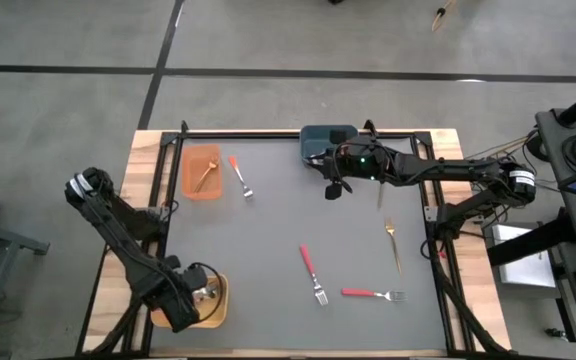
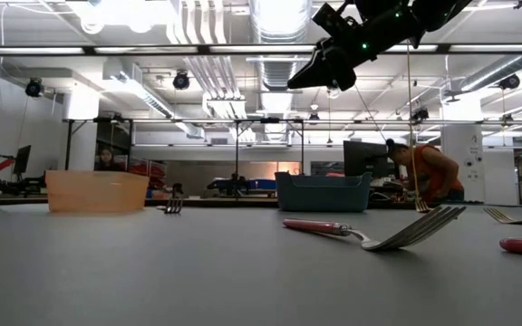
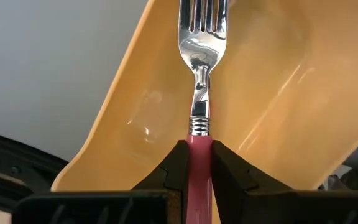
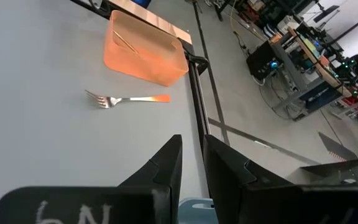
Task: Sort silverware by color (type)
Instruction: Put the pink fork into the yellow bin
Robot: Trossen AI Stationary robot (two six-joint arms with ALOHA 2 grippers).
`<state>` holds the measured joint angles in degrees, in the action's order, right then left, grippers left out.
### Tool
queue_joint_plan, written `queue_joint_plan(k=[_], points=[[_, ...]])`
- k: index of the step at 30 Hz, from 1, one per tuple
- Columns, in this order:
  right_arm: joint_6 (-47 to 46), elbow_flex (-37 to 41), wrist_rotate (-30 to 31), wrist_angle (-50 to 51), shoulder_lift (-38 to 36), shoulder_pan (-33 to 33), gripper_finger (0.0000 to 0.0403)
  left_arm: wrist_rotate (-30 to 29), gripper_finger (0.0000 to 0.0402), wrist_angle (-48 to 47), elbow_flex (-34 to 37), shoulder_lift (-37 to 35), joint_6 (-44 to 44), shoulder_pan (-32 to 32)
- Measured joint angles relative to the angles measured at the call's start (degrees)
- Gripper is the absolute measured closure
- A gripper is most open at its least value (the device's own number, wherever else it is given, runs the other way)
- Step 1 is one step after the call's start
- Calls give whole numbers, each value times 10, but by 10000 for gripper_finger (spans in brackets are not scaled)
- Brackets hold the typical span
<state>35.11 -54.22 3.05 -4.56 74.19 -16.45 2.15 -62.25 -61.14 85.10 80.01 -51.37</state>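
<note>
Your left gripper (image 3: 199, 171) grips a pink-handled fork (image 3: 200, 74); "N" marks your right gripper (image 4: 192, 165).
Glossy yellow bin (image 3: 278, 93) beneath shiny steel tines; right jaws nearly closed, empty, above the blue-grey bin (image 1: 326, 139).

I see pink-handled fork (image 3: 199, 124) clamped in my left hand (image 3: 197, 163), tines out | two pink forks (image 1: 311, 273) flat, well right | gold fork (image 1: 393, 241) below my right hand (image 1: 334, 188) | orange-handled fork (image 1: 239, 175) far left of it

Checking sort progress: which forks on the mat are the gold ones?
The thin all-gold fork lying on the right side of the grey mat, below the right pincer, and another partly hidden under the right arm. The other loose forks have coloured handles.
</note>
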Motion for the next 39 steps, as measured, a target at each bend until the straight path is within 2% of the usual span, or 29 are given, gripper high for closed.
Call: queue_joint_plan(k=[11,16,25,39], points=[[-1,0,0,0,0,0,344,-22,372,17,9,0,7,-3],[-2,0,0,0,0,0,344,-52,372,25,9,0,17,-12],[-2,0,0,-1,0,0,344,-52,372,25,9,3,26,-19],[-2,0,0,-3,0,0,345,-51,372,27,12,44,16,-28]])
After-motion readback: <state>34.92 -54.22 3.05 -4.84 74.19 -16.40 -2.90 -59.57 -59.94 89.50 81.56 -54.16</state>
